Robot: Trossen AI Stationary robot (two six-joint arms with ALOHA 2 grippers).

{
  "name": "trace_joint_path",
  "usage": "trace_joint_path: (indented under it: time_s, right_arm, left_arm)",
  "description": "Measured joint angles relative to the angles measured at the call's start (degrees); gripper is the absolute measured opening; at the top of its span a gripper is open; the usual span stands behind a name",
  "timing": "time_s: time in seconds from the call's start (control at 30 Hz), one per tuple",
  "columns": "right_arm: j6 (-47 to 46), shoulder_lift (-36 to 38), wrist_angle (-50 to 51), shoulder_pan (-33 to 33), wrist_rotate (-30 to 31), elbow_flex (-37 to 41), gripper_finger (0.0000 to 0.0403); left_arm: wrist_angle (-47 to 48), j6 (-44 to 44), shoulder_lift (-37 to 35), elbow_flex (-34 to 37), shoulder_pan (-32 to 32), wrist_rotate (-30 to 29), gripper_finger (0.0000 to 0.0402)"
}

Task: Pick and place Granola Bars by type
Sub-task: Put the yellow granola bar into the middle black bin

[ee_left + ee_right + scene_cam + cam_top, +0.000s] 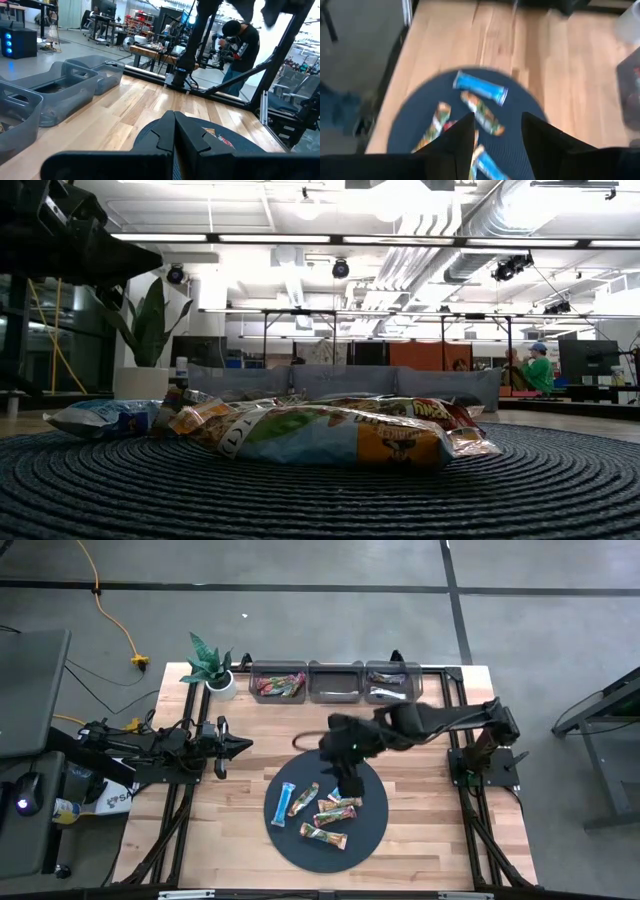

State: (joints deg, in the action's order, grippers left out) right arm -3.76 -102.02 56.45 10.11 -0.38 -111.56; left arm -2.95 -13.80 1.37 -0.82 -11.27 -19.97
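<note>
While you watch from above, read these:
Right pincer: your right gripper [345,783] hangs over the 12 o'clock edge of the dark round woven mat [372,830], its fingers [461,137] parted with nothing between them, touching no bar.
Bars on mat: shiny wrapped granola bars, light blue [287,802] and green-brown [325,835], lie around the mat's centre.
Bins: three clear plastic bins [335,681] sit at the table's 12 o'clock edge.
Left pincer: your left gripper [238,745] waits at 9 o'clock, fingers together.
</note>
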Motion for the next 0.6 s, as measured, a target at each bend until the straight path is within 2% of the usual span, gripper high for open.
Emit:
trace_joint_path:
  time_s: [0.27,0.6]
  right_arm:
    - [3.44,-0.07,0.51,1.25,1.53,11.88,0.0142]
    - [7.06,-0.07,-4.00,1.20,1.56,27.65,0.0138]
  left_arm:
    - [-0.02,0.00,-0.01,0.00,0.00,-0.02,0.0001]
    - [0.00,0.00,-0.01,0.01,0.00,0.00,0.0001]
